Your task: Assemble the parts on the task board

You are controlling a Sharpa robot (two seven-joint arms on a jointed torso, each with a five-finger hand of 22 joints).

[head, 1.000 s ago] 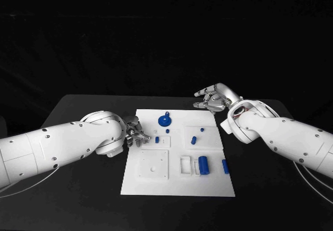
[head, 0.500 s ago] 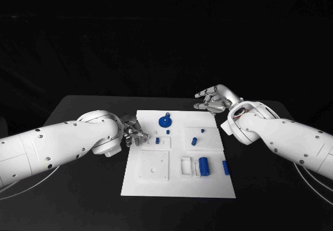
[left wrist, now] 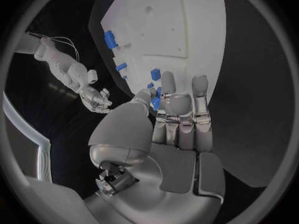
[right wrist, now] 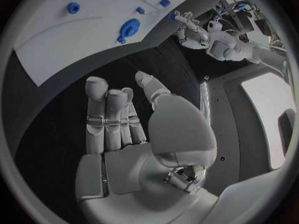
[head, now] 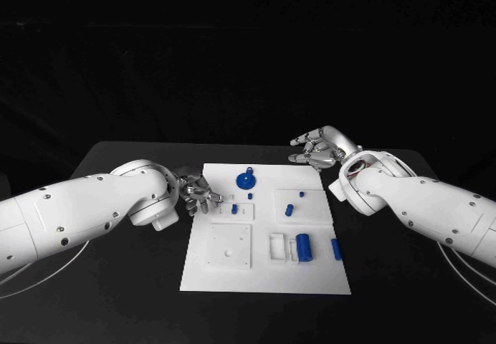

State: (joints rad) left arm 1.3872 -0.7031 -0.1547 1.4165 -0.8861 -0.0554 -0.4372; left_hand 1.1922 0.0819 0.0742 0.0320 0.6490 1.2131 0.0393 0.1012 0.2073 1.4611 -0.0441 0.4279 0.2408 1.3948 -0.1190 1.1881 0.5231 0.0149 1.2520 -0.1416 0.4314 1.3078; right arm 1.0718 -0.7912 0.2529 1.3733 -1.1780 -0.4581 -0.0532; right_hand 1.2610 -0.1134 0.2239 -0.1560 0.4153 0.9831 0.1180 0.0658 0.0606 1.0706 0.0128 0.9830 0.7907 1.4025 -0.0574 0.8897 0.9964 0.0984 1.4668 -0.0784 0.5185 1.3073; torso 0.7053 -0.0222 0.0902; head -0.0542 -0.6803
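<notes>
At nine o'clock of the task board (head: 310, 279), the left hand (head: 196, 193) hovers with its fingers closed on a small blue part (head: 234, 208); at one o'clock the right hand (head: 320, 147) hangs loosely apart, holding nothing.

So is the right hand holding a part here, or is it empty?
Empty. The silver right hand hovers over the black table beyond the white task board's far right corner, fingers extended with nothing between them.

Left silver hand (head: 196, 195) covers part of the flat white task board's (head: 310, 279) left edge; contact unclear. Small blue pieces near its fingertips (left wrist: 155, 92) partly hidden behind them.
</notes>
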